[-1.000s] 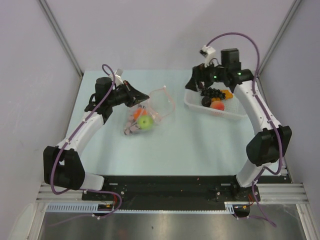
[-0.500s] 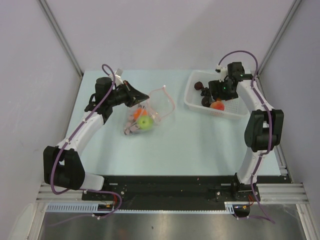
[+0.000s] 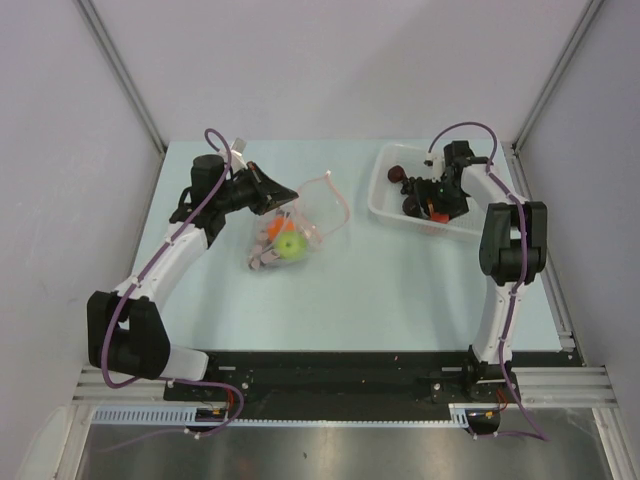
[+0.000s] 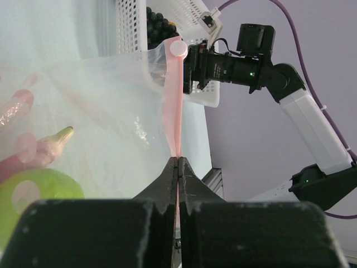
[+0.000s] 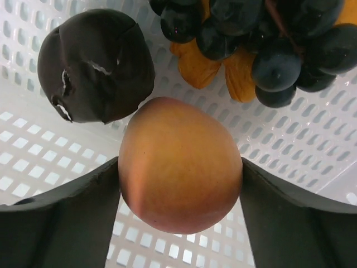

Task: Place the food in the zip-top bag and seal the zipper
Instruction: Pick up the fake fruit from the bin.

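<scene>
Pale blue table (image 3: 400, 290), plain grey walls around it. From the table's middle, a clear bag (image 3: 318, 205) lies toward 10 o'clock and a white basket (image 3: 385, 205) toward 2 o'clock.

The left gripper (image 4: 178, 163) is pressed together, pinching the bag's pink zipper strip (image 4: 174, 100) and holding that edge up off the table. The strip runs away from the tips toward 12 o'clock in the left wrist view. A green apple (image 3: 290, 244), an orange ball (image 3: 280, 227) and a pink piece (image 3: 262, 262) lie inside the bag, at the end toward 7 o'clock.

The right gripper (image 3: 437, 195) is down inside the basket. Its fingers (image 5: 67, 212) are spread wide, one on each side of a peach (image 5: 178, 162) and close against it. The peach rests on the basket floor. From the peach, a dark wrinkled lump (image 5: 95, 64) touches it at 11 o'clock. A bunch of dark grapes (image 5: 279, 33) lies at 1 o'clock, on top of an orange piece (image 5: 215, 64).
</scene>
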Controlling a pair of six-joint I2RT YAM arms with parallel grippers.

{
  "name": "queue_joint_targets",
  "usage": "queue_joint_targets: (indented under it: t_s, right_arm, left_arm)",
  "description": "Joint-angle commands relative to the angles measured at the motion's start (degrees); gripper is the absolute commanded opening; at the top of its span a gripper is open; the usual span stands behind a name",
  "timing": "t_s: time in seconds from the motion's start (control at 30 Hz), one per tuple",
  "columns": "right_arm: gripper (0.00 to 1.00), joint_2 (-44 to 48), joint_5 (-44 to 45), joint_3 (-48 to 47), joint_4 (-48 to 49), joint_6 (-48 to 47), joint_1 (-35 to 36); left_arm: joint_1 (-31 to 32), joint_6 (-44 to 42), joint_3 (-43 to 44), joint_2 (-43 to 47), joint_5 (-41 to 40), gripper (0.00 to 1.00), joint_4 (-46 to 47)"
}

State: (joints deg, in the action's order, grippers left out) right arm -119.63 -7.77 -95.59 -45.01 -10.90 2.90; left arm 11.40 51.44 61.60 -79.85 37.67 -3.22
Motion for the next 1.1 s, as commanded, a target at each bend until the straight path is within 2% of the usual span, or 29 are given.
queue_joint_targets:
  t_s: [0.0,0.2,0.4,0.57,0.73,0.8,0.97,1.07]
  right_arm:
    - [0.71,-1.2,-1.6,-4.2,-1.3,-1.4,-0.9]
    - [0.42,4.3,-5.1,-6.5,-3.9,-2.0,-2.5]
    - [0.27,14.1,-14.0,-8.2,-2.1,-1.4,-4.0]
    - [0.27,20.2,-26.0,-8.2,3.9,5.3,-0.7]
    - [0.27,27.0,-29.9,-1.0,22.0,16.3,7.8]
    - [0.24,28.5,-29.9,1.2,27.2,18.0,13.5]
    - [0.20,23.9,-28.9,1.7,28.0,19.4,24.0]
    - [0.20,20.9,-28.8,2.3,27.2,18.4,26.2]
  left_arm:
    - [0.0,-1.4,1.0,0.0,-0.7,0.00,0.7]
    - [0.0,-1.3,1.1,0.1,-0.7,0.00,0.7]
    - [0.0,-0.2,1.3,0.3,-0.3,0.00,1.6]
    - [0.1,0.3,1.7,0.7,-0.2,0.00,1.7]
    - [0.1,0.9,1.5,1.0,0.1,0.00,1.8]
    - [0.1,1.2,1.7,0.8,0.5,0.00,2.1]
    - [0.1,1.6,1.9,0.9,1.1,0.01,2.7]
    - [0.1,2.0,1.8,1.0,1.4,0.00,3.0]
